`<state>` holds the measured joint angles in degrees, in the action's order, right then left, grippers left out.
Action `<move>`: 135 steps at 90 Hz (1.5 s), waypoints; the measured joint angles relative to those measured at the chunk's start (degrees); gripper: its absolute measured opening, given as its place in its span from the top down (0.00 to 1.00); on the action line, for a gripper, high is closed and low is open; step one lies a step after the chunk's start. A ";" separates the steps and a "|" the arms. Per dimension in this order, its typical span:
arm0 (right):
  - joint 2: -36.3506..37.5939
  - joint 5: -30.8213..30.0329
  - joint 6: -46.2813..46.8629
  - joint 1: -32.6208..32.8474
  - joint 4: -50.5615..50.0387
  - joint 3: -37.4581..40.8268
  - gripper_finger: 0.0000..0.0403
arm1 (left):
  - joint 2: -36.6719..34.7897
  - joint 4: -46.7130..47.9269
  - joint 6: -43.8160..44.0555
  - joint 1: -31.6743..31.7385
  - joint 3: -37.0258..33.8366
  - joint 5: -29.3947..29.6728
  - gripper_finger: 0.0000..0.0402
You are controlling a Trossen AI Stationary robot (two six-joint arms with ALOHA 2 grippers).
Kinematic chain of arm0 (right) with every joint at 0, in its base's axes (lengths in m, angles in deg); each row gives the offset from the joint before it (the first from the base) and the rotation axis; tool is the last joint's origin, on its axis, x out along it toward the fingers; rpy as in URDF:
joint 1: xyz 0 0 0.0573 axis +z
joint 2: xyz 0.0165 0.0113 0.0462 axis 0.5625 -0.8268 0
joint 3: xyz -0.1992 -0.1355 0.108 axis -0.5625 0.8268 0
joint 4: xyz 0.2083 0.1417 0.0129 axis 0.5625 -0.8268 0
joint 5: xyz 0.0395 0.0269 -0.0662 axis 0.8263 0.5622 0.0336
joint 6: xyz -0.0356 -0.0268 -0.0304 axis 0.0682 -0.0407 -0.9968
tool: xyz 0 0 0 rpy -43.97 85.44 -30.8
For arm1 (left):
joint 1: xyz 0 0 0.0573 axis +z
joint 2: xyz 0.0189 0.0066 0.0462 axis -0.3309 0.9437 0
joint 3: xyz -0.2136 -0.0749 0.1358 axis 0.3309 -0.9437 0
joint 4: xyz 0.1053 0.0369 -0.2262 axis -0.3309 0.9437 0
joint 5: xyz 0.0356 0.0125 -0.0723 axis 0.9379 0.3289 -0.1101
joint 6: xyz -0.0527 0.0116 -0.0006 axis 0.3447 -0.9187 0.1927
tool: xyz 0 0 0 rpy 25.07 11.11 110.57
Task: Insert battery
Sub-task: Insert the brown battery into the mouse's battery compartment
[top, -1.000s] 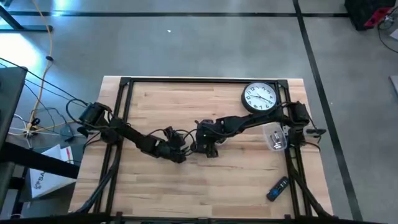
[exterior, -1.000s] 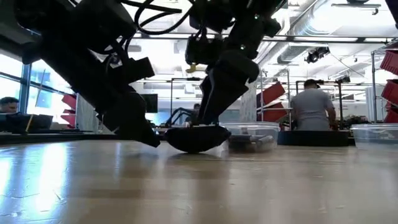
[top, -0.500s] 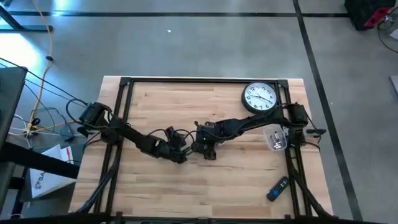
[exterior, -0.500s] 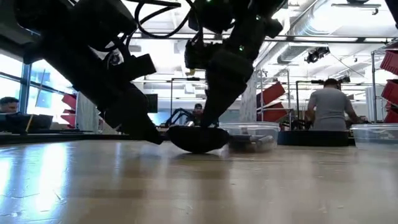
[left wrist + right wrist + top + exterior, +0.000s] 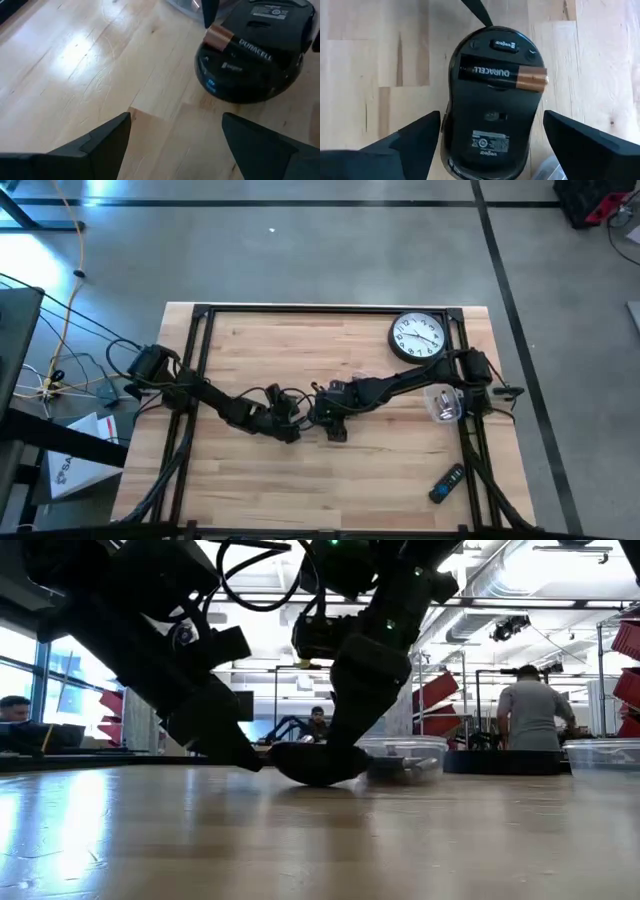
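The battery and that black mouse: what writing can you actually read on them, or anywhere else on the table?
"DURACELL": on the battery lying across the upturned mouse.
White sticker and small logo on the mouse's underside: print too small to read.
Wall clock: numerals too small to read.
Remote: no legible markings.

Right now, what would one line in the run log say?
battery: lying across upturned mouse, not seated | right pincer: open above mouse | left pincer: open, beside mouse
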<state>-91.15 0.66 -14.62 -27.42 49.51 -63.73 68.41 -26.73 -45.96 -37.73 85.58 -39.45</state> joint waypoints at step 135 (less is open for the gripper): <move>-0.35 -1.86 -3.49 1.07 -2.38 -2.69 0.24 | -7.41 2.06 -2.11 -1.67 0.04 -2.78 0.26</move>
<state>-91.50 -1.20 -18.11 -26.35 47.13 -66.42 61.00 -24.67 -48.07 -39.40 85.62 -42.23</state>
